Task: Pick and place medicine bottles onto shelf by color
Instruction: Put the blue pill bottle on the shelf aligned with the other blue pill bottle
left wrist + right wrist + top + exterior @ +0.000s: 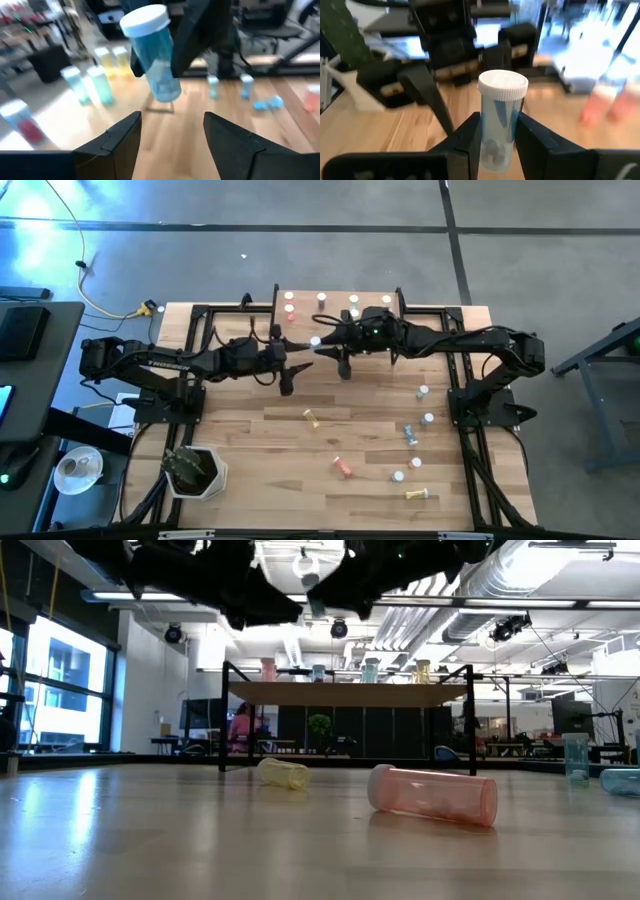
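Right jaws clamped on blue bottle (496, 125), left jaws parted, empty

The held bottle (496, 131) is clear blue with a white cap. On the pale wood table (260, 465) are 1 pink bottle (433, 795), 2 yellow bottles and several blue bottles.

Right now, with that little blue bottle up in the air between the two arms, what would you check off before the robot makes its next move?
1. Right gripper shut on the blue bottle: ok, both fingers press its sides.
2. Left gripper let go: ok, its fingers stand apart and the bottle hangs beyond them.
3. Bottle cap on: ok, white cap in place.
4. Bottle upright in the grip: not ok, the left wrist view shows it tilted.
5. Room on the shelf: ok, bare board shows between the standing bottles.
6. Which shelf spot holds the blue ones: cannot tell from above.
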Available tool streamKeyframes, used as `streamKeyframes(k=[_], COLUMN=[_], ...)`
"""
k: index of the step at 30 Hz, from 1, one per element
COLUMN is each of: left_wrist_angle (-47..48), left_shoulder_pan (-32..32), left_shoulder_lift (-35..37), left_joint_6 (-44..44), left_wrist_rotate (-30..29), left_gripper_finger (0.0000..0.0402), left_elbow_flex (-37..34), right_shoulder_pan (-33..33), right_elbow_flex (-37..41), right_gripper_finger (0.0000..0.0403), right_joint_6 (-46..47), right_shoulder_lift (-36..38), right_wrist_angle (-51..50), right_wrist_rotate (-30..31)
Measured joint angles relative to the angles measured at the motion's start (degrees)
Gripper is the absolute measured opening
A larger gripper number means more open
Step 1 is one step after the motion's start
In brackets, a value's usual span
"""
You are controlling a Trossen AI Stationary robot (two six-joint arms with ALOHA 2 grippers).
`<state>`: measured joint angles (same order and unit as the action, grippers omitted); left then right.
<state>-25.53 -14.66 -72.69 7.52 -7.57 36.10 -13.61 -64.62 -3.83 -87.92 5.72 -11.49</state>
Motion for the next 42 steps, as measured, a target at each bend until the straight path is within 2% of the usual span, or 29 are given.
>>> streamKeyframes(k=[8, 10, 17, 24, 34, 42], left_wrist_angle=[8.0, 9.7, 15.7, 17.0, 16.7, 14.5], left_shoulder_pan=[0.0, 0.0, 0.0, 0.4, 2.4, 4.4], left_shoulder_lift=[0.0, 0.0, 0.0, 0.0, 0.0, 0.0], left_joint_6=[-8.8, -11.4, -21.7, -31.9, -41.7, -42.0], left_wrist_rotate=[8.4, 10.6, 18.7, 25.5, 26.2, 25.8], left_gripper_finger=[0.0207, 0.0207, 0.0207, 0.0207, 0.0207, 0.0207], left_elbow_flex=[0.0, 0.0, 0.0, 0.0, 0.0, 0.0], right_shoulder_pan=[0.7, 1.4, 5.6, 10.0, 14.4, 15.2], right_elbow_flex=[0.0, 0.0, 0.0, 0.0, 0.0, -0.1], right_gripper_finger=[0.009, 0.009, 0.009, 0.009, 0.009, 0.009], right_joint_6=[7.4, 9.1, 11.9, 14.4, 17.2, 18.0], right_shoulder_lift=[-0.6, -1.7, -6.4, -9.2, -10.4, -10.4], right_wrist_angle=[-11.1, -13.2, -14.2, -14.1, -10.0, -8.0], right_wrist_rotate=[-0.2, -2.0, -4.2, -6.3, -6.2, -6.3])
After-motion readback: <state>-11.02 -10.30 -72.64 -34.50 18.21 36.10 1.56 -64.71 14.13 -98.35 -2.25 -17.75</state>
